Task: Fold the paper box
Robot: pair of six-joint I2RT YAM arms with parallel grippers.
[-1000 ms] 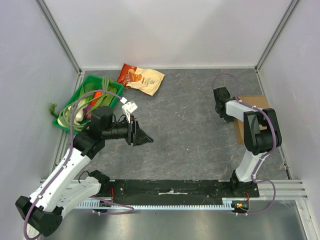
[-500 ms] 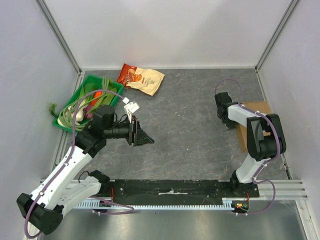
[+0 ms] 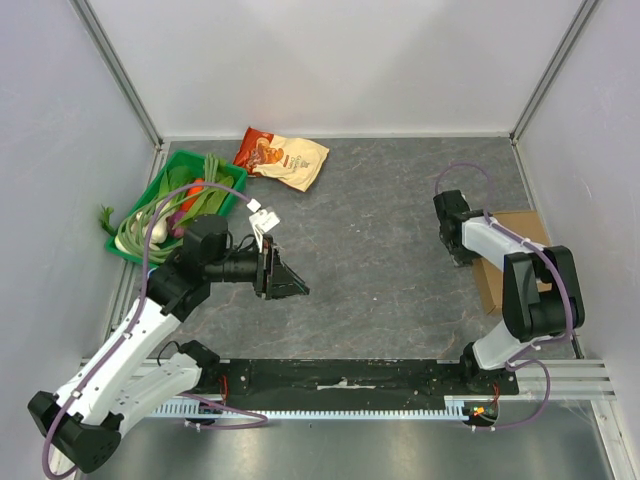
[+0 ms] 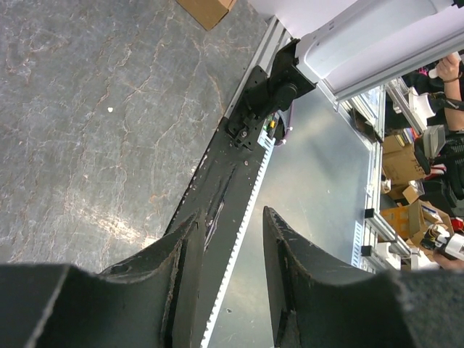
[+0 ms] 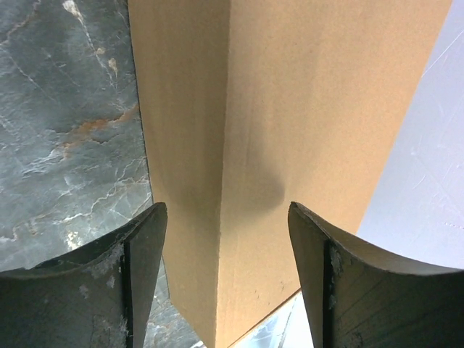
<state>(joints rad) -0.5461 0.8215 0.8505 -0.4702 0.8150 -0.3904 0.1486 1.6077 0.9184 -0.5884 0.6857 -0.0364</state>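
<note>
The paper box [image 3: 520, 235] is a plain brown cardboard box lying at the right edge of the table, partly under my right arm. In the right wrist view the paper box [image 5: 290, 109] fills the middle, with one folded edge running toward the camera. My right gripper [image 3: 466, 256] is at the box's left side. In the right wrist view the right gripper [image 5: 226, 208] is open, its jaws wide apart either side of that edge and holding nothing. My left gripper [image 3: 298, 288] hovers left of centre, open and empty [image 4: 230, 214]. A box corner [image 4: 206, 9] shows in the left wrist view.
A green tray [image 3: 232, 180] of vegetables sits at the far left. A cream-and-red snack bag [image 3: 283, 157] lies at the back. The black base rail [image 3: 340, 378] runs along the near edge. Walls close in the left, back and right.
The box has slid right and nearer, turning a little, with my right gripper following at its left side. My left gripper has drifted slightly nearer.
</note>
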